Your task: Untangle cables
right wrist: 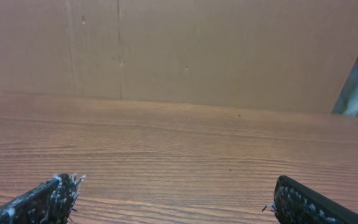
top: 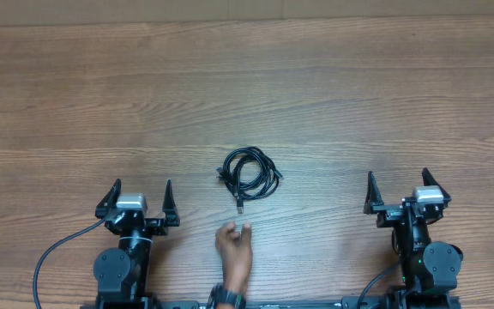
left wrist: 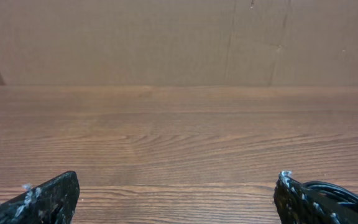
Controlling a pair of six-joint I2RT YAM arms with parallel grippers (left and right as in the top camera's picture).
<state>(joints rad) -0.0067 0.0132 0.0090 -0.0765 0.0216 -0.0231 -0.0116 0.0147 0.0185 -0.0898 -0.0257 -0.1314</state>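
The cables point(top: 247, 175) are thin black cords wound into one small tangled bundle at the middle of the wooden table, with a plug end trailing toward the front. My left gripper point(top: 141, 190) stands open at the front left, well to the left of the bundle, with nothing between its fingers. My right gripper point(top: 397, 182) stands open at the front right, also apart from the bundle. In the left wrist view the gripper point(left wrist: 178, 177) is wide open over bare wood, and a loop of cable point(left wrist: 344, 191) shows past the right finger. In the right wrist view the gripper point(right wrist: 176, 183) is open and holds nothing.
A person's hand point(top: 235, 247) with a wristwatch reaches in from the front edge, just in front of the cable bundle, between my two arms. A cardboard-coloured wall point(left wrist: 179, 37) stands behind the table's far edge.
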